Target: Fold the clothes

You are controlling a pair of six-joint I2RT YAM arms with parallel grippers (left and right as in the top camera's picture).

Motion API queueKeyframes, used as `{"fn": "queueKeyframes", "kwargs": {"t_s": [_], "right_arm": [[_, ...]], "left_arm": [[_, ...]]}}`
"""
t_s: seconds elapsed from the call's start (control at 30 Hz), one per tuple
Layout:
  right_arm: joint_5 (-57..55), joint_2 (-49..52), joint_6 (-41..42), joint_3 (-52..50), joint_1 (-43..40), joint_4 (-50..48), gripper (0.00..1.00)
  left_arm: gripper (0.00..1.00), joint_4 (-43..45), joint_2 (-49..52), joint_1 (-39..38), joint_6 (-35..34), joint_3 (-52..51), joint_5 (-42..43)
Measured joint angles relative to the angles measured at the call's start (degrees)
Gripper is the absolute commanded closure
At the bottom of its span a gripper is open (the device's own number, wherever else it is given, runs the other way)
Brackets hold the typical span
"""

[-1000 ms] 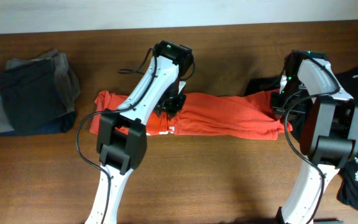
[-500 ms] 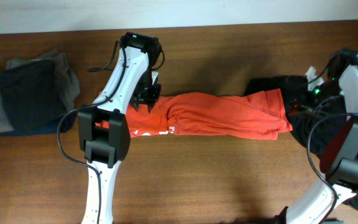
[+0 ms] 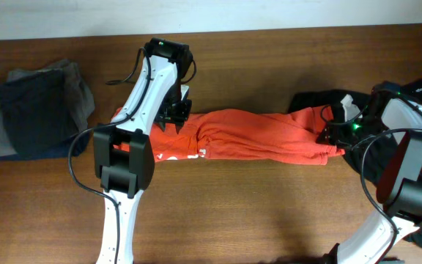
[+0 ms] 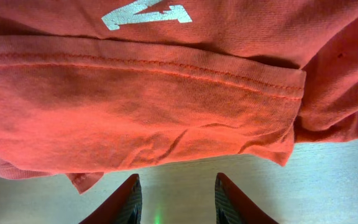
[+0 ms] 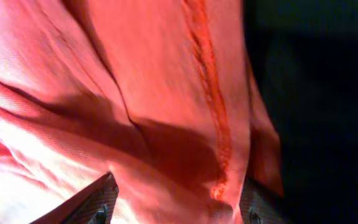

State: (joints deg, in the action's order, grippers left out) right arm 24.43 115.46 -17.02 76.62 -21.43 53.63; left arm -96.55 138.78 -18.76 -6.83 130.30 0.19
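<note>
The orange T-shirt [image 3: 262, 139] is laid across the middle of the table [image 3: 269, 220] as one long, narrow band, with its white lettering [image 4: 146, 14] partly tucked into the fold. The lengthwise folding is judged to be done, and the crosswise folding not yet begun.

At the band's left end, the left gripper [image 4: 178, 202] is held low just off the stitched hem. Its jaws are set moderately apart and only bare wood is seen between them, so nothing is held. At the right end, the right gripper [image 5: 176, 210] is poised over the hem seam with its jaws wide. Cloth is seen under the gap, but no pinch can be made out.

A black shirt [image 3: 310, 100] is bunched just behind that right end (touching it, as far as can be told), and a pile of dark clothes [image 3: 39, 110] is stacked well apart at the left.

For the next move, one end probably has to be gripped through all its layers and carried over toward the other, while only the orange cloth is taken, not the black.
</note>
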Motion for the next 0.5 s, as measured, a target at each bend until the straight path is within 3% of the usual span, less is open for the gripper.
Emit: {"fn": "queueKeyframes", "kwargs": {"t_s": [0.17, 0.27, 0.3, 0.5], "right_arm": [[0.57, 0.0, -0.17, 0.0, 2.56, -2.25, 0.3], [0.44, 0.0, -0.07, -0.02, 5.03, -3.54, 0.42], [0.33, 0.0, -0.26, -0.02, 5.53, -3.63, 0.52], [-1.64, 0.0, -0.5, -0.02, 7.08, -3.08, 0.63]], "left_arm": [[0.61, 0.0, 0.0, 0.0, 0.02, 0.0, 0.0], [0.61, 0.02, 0.0, 0.0, 0.2, 0.0, 0.0], [0.62, 0.0, 0.0, 0.0, 0.2, 0.0, 0.0], [0.62, 0.0, 0.0, 0.0, 0.22, 0.0, 0.0]]}}
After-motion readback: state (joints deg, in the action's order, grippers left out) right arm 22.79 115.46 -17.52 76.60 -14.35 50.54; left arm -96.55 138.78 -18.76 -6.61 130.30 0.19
